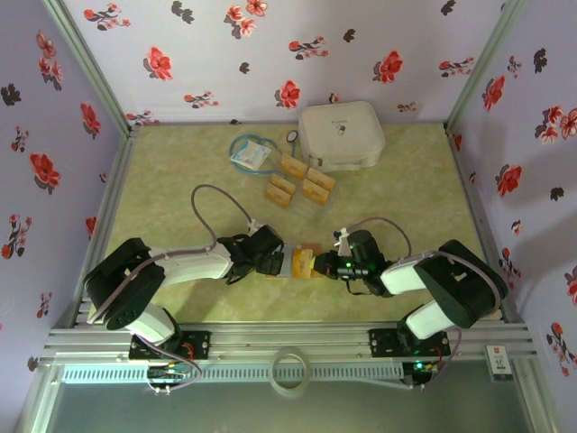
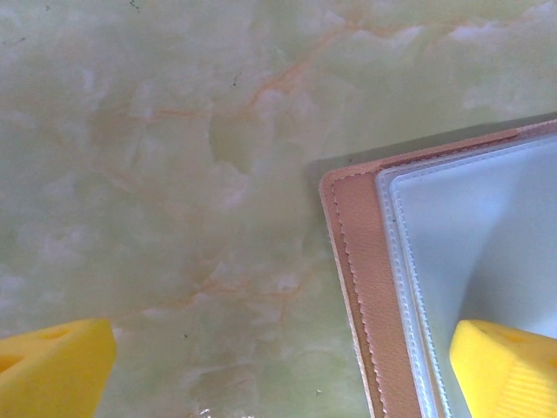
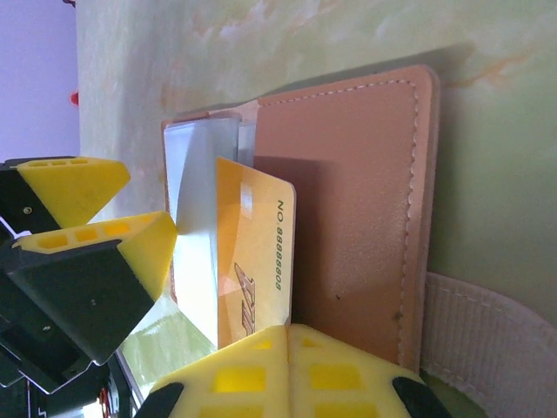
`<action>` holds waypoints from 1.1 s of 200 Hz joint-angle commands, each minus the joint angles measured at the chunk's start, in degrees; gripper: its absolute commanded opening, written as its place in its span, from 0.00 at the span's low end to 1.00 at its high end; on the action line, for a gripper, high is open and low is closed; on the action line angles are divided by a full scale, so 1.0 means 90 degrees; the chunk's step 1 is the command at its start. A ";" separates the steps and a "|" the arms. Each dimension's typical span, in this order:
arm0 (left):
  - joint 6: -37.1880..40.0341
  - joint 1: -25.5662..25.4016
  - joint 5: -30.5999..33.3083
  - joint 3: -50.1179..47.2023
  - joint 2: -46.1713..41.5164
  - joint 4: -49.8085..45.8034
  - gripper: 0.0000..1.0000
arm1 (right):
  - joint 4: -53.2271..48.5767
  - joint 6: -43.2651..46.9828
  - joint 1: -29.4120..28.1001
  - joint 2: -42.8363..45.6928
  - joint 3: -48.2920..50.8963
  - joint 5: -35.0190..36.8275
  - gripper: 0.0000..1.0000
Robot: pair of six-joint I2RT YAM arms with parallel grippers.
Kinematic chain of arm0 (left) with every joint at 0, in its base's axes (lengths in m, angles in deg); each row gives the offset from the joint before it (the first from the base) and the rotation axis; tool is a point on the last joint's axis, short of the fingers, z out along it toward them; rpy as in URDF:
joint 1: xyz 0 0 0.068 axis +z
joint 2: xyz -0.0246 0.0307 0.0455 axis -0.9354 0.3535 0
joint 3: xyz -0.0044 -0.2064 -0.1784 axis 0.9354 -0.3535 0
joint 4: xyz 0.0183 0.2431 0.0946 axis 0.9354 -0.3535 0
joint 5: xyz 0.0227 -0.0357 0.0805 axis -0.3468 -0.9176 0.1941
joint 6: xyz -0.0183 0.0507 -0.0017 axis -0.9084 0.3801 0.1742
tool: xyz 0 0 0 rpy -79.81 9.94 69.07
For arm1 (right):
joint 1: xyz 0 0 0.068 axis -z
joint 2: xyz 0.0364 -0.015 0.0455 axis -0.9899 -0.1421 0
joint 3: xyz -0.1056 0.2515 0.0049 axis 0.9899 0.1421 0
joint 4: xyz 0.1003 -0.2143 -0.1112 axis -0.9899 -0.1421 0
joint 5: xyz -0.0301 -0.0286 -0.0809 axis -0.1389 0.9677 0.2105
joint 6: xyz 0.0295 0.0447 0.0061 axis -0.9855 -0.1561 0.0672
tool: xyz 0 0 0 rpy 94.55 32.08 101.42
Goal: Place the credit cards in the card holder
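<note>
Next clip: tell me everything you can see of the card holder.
The card holder is a flat reddish-brown wallet, leather-like, with pale stitching along its rim, lying open on the table. Inside are clear bluish plastic sleeves. One finger of the open left gripper lies over a sleeve; the right gripper holds a golden credit card on edge against the sleeves.

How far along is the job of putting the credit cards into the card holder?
Done: the card holder lies open, one of the left fingers over its clear sleeve. In hand: the right fingers pinch one credit card at that sleeve, not clearly inside. Left: the other cards lie by the white case.
</note>
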 commanded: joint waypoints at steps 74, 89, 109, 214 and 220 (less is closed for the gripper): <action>-0.0075 -0.0094 0.0114 -0.0161 0.0003 -0.0250 1.00 | -0.0304 0.0201 -0.0035 0.0043 -0.0229 -0.0066 0.00; -0.0078 -0.0097 0.0116 -0.0164 0.0011 -0.0254 1.00 | -0.0307 0.0199 0.0006 0.0080 -0.0261 -0.0093 0.00; -0.0093 -0.0097 0.0113 -0.0159 0.0026 -0.0259 1.00 | -0.0306 0.0146 0.0088 0.0181 -0.0297 -0.0177 0.00; -0.0102 -0.0116 0.0117 -0.0203 0.0028 -0.0223 1.00 | -0.0742 0.0160 0.0262 0.0803 -0.0487 -0.0213 0.00; -0.0108 -0.0113 0.0115 -0.0197 0.0032 -0.0222 1.00 | -0.0698 0.0142 0.0261 0.0759 -0.0499 -0.0227 0.00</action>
